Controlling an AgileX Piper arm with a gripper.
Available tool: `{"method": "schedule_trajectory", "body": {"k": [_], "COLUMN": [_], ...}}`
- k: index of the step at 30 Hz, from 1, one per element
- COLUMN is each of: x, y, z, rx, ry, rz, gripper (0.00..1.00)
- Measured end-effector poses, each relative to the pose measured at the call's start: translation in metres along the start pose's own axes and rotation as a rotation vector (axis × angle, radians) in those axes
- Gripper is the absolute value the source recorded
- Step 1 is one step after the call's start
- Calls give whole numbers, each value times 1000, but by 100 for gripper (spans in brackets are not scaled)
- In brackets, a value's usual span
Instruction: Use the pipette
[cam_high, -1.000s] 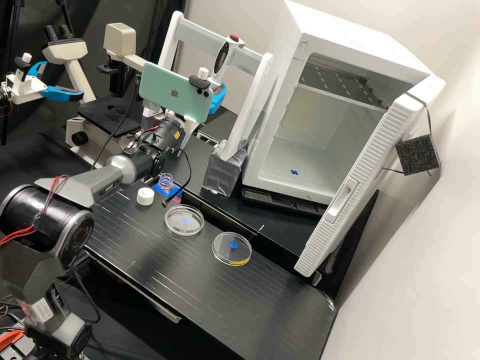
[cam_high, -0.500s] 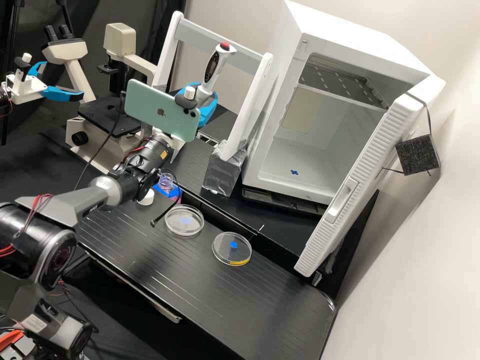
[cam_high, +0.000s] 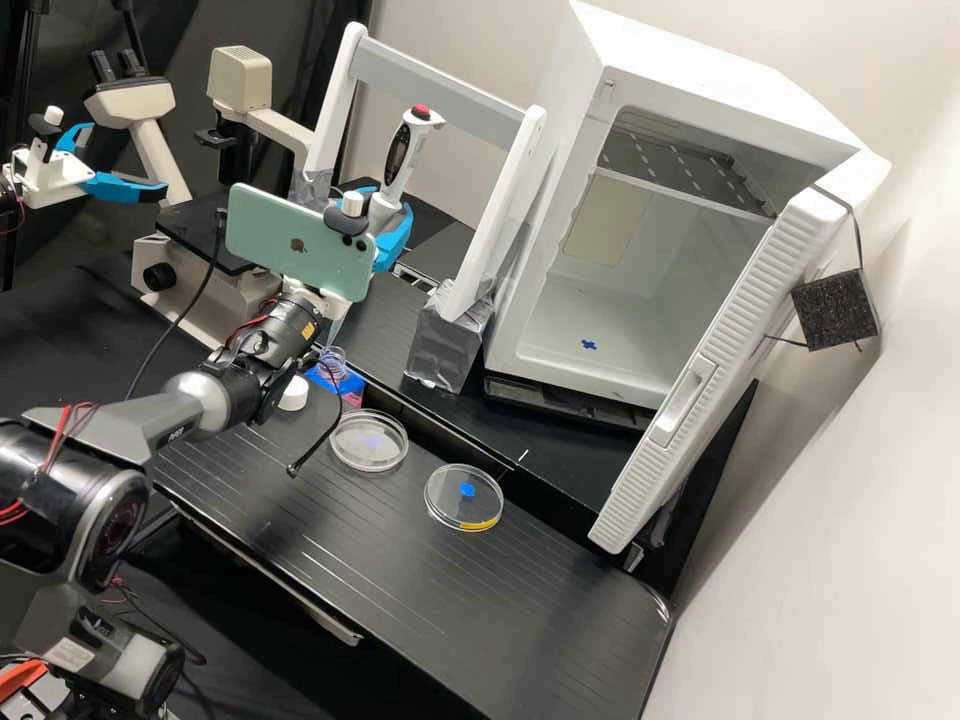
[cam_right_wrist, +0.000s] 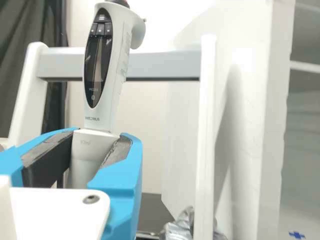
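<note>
So the round white plastic cap (cam_high: 293, 394) is sitting in front of the white frame with the grey crossbar (cam_high: 440, 88). Also before that frame, the white, blue-fingered gripper (cam_right_wrist: 101, 144) is clamping the pale, red-topped pipette (cam_right_wrist: 103, 67) round its lower body, presumably keeping its tip free. The clear, yellow-edged dish (cam_high: 462, 497) is lying nearer the camera.

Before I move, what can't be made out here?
- Pipette, lower shaft: wrist view, hidden by the gripper and its white mount.
- Pipette's top: wrist view, cut off by the edge.
- Reading on its display: high view, too small.
- Phone's screen: high view, faces away.
- Any liquid in the yellow-marked dish: high view, too small to tell.
</note>
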Motion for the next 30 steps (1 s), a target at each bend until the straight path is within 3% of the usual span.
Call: {"method": "schedule_trajectory", "body": {"k": [4, 11, 30], "x": [1, 2, -13], "y": [-5, -15, -29], "z": [0, 8, 26], "rx": [-31, -47, -12], "ry": [20, 1, -51], "rz": [15, 3, 23], "gripper": [0, 0, 0]}}
